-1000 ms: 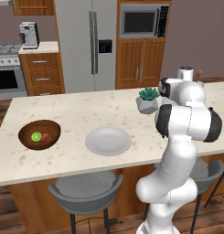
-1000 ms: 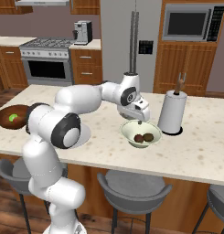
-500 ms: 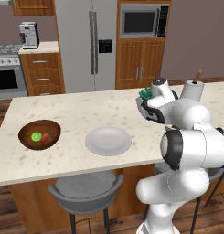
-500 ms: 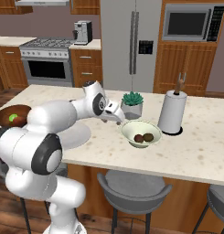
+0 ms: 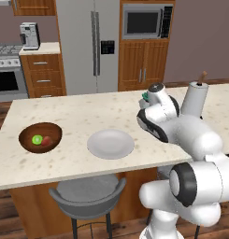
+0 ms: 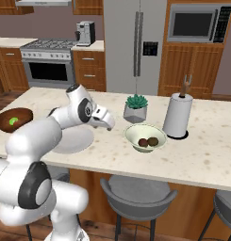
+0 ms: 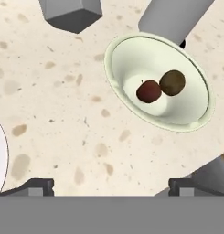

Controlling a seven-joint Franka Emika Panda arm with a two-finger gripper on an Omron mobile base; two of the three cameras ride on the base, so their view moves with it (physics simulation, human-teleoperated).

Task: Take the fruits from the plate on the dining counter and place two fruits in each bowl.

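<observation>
The flat grey-white plate (image 5: 110, 144) lies bare on the dining counter (image 5: 88, 112); its rim (image 7: 0, 155) shows at the left of the hand view. The brown wooden bowl (image 5: 40, 138) holds a green fruit (image 5: 37, 139) and a red fruit (image 5: 46, 140). Inside the pale cream-green bowl (image 6: 145, 138) (image 7: 159, 82) sit a dark red fruit and a dark brown fruit (image 7: 149, 91) (image 7: 172, 82). My gripper (image 6: 107, 123) (image 7: 111, 185) hovers open and empty over the counter, between the plate (image 6: 74, 140) and the cream-green bowl.
A spiky potted succulent (image 6: 136, 108) and a paper towel roll (image 6: 178, 115) stand just behind the cream-green bowl. Grey stools (image 6: 138, 190) sit under the counter's front edge. My own arm covers part of the plate in the right base view.
The arm has swung left, carrying the open gripper from above the cream-green bowl to the stretch of counter between bowl and plate. The fruits have stayed in their bowls.
</observation>
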